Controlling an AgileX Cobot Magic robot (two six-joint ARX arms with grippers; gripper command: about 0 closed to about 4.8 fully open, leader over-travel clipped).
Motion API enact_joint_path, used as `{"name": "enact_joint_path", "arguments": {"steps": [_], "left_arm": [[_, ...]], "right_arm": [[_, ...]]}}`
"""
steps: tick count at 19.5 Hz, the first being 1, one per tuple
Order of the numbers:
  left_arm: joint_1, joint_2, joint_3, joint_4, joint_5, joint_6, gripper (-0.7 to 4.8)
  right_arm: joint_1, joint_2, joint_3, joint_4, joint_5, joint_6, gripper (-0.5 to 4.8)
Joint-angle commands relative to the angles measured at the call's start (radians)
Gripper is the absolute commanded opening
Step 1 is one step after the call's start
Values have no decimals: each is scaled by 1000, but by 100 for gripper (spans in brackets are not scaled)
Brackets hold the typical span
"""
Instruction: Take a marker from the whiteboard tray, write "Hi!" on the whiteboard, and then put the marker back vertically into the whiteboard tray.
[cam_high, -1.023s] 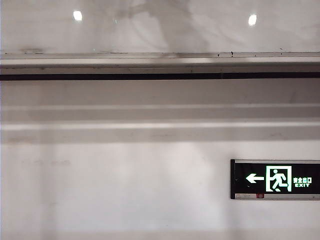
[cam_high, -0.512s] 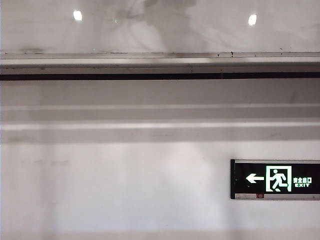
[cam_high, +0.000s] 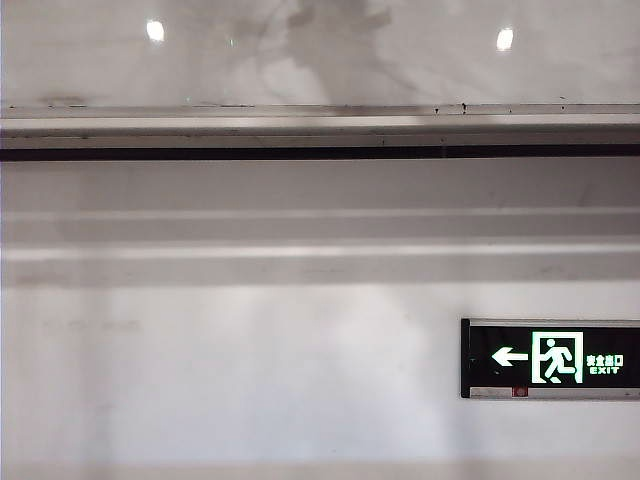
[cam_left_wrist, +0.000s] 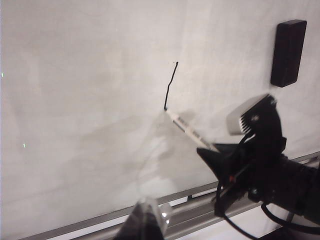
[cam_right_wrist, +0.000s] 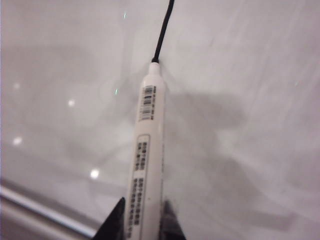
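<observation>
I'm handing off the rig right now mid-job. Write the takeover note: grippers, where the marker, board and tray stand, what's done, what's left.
Right gripper: shut on the marker, tip touching the whiteboard at the lower end of a single black stroke.
Left gripper: low near the whiteboard tray, holding nothing visible; it is shut.
Done: marker taken, one line drawn.
Left: the rest of "Hi!", then stand the marker vertically in the tray.
A black block sits on the board beside the writing area.
</observation>
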Motion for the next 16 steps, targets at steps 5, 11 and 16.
{"name": "enact_joint_path", "arguments": {"steps": [5,11,16], "left_arm": [[0,-2,3,10,4,8,-5],[0,-2,3,10,4,8,-6],[0,-2,3,13,4,8,-5]], "right_arm": [[22,-84,4,55,5,-6,-5],[-1,-64,2,111,-54,-52,-5],[-13,-49,2,119,-57,-52,-5]]}}
